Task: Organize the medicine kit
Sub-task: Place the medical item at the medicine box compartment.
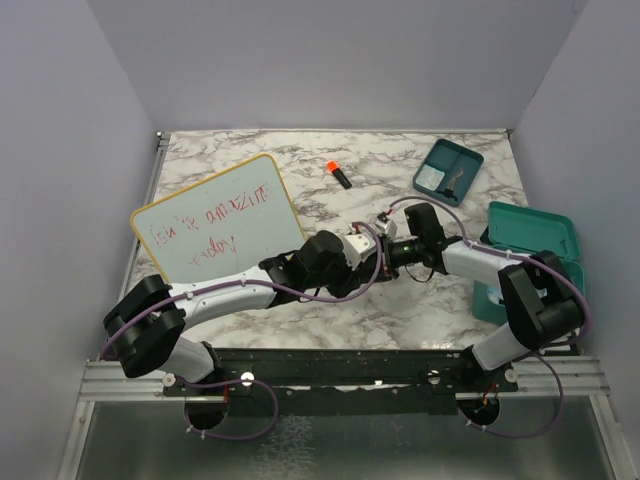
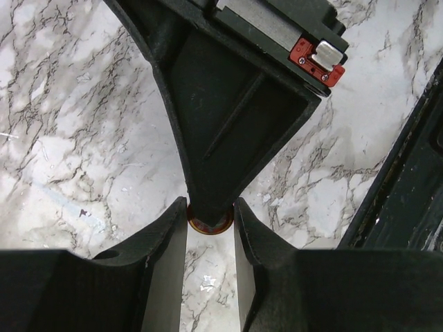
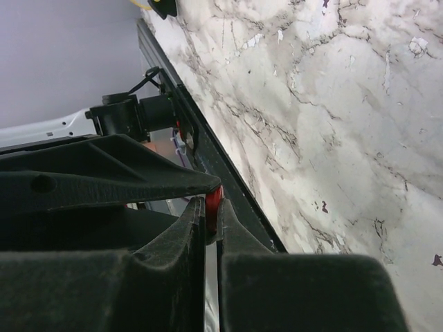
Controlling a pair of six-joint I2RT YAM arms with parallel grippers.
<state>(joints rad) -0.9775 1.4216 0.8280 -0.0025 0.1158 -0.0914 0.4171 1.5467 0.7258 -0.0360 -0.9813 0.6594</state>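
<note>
The teal medicine kit case (image 1: 530, 255) lies at the right edge of the table, and its shallow divided tray (image 1: 447, 170) sits apart at the back right with a few small items in it. My two grippers meet at mid-table. My right gripper (image 1: 385, 250) (image 3: 212, 207) is shut on a small red disc (image 3: 214, 202), pinching its flat faces. My left gripper (image 1: 354, 280) (image 2: 210, 214) has its fingertips against the rim of the same disc (image 2: 210, 227) on both sides. The right gripper's finger (image 2: 221, 124) covers most of the disc.
A yellow-framed whiteboard (image 1: 215, 225) with red writing lies at the left. An orange-capped marker (image 1: 338, 173) lies at the back middle. The black mounting rail (image 3: 228, 180) runs along the table's near edge.
</note>
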